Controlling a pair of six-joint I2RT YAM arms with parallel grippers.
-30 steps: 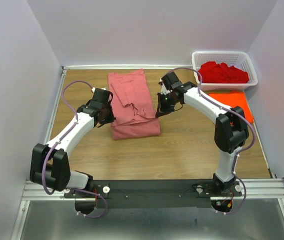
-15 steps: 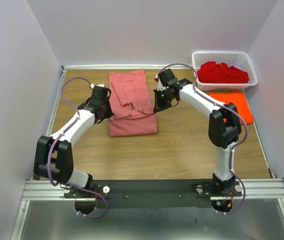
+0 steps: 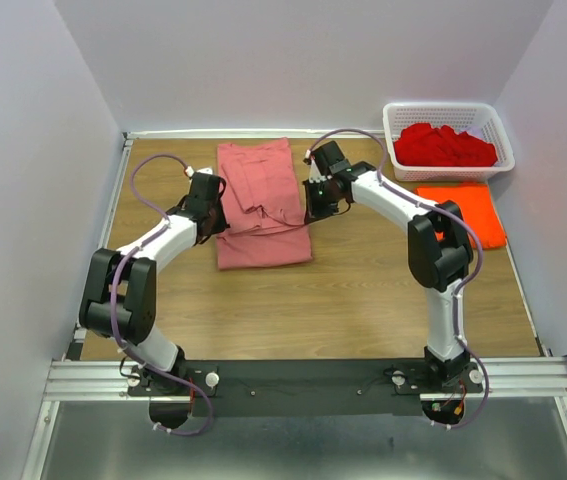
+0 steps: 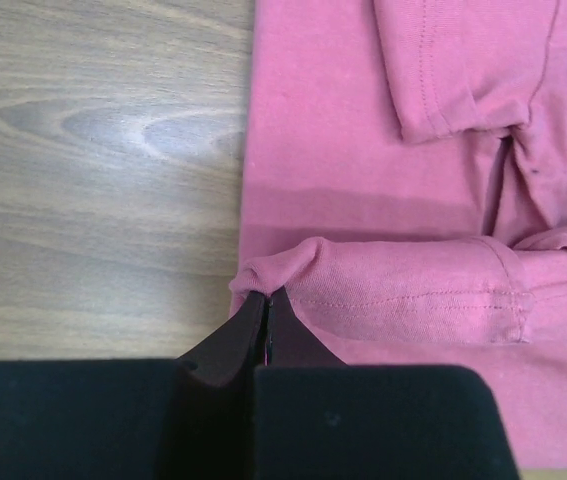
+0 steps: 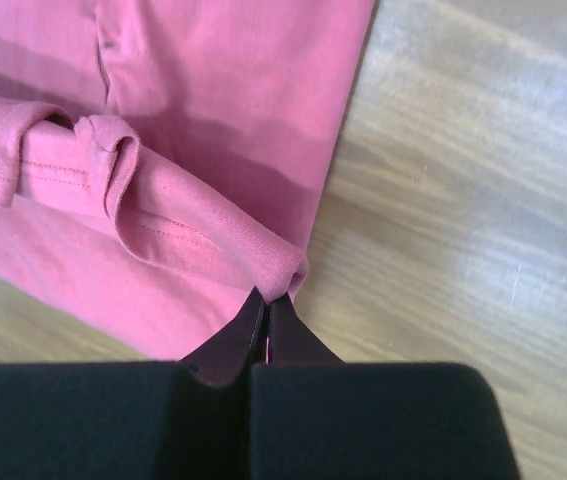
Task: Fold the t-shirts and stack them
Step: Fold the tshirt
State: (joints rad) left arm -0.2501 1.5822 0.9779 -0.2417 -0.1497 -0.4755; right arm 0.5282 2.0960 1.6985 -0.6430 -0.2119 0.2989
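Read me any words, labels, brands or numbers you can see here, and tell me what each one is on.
None: no readable text in any view. The pink t-shirt, orange t-shirt, red t-shirts and basket all show plain, with no print or tag visible.

The salmon-pink t-shirt [image 3: 263,205] lies in the upper middle of the top view as a tall rectangle, with its sleeves turned inward over the body. Its hem is doubled back across the middle. In the wrist views the hem's two corners are drawn up into small puckered tips, and stitching runs along the band. The orange t-shirt [image 3: 468,210] lies flat at the right edge, folded into a rectangle. Just above it, the deep red t-shirts [image 3: 443,145] sit crumpled in a heap inside a white basket [image 3: 448,105].
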